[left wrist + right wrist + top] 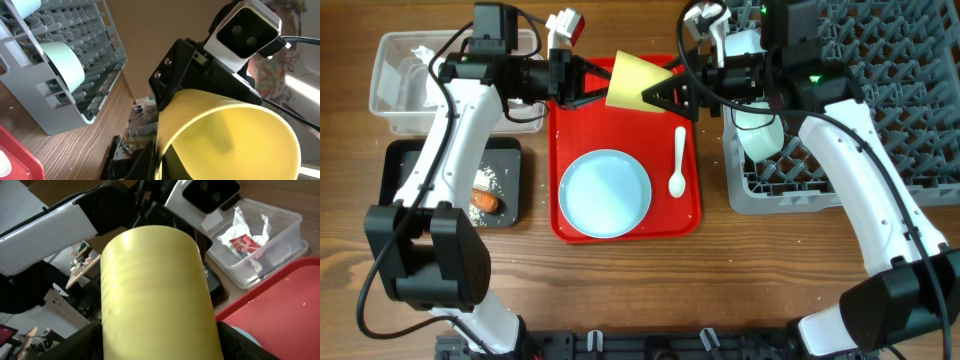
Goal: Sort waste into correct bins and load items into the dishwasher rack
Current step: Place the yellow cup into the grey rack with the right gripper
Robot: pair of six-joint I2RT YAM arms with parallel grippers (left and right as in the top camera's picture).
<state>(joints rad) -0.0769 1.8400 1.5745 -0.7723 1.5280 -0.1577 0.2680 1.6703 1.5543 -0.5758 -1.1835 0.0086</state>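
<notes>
Taking progress first: what is done? (Inspector)

The waste looks sorted, and both bowls (760, 130) stand on edge in the rack (790, 197). (Assistant)

And outstanding? (Inspector)

Three items, in my judgement. The cup (632, 80) is in the air above the red tray (675, 215), lying on its side between the two grippers. The plate (605, 193) and spoon (679, 160) lie on the red tray with no gripper near them. (Assistant)

State of the grippers? (Inspector)

The left gripper (592, 88) is pinched tight on the cup's wall at the rim, and its wrist view looks straight into the cup's mouth. The right gripper (658, 97) has its jaws set wide on either side of the cup's other end. The cup fills its wrist view, so I cannot tell whether the pads press on it or merely flank it. It reads as a hand-over toward the rack side. (Assistant)

Containers? (Inspector)

The tub (390, 110) holds the napkin (245, 222) and the wrapper (242, 242). The black tray (513, 205) holds the orange stick (486, 203) and the rice (490, 178). A brown scrap may lie among them, but it is too small to confirm. The rack carries the two bowls near its left edge. (Assistant)
</notes>
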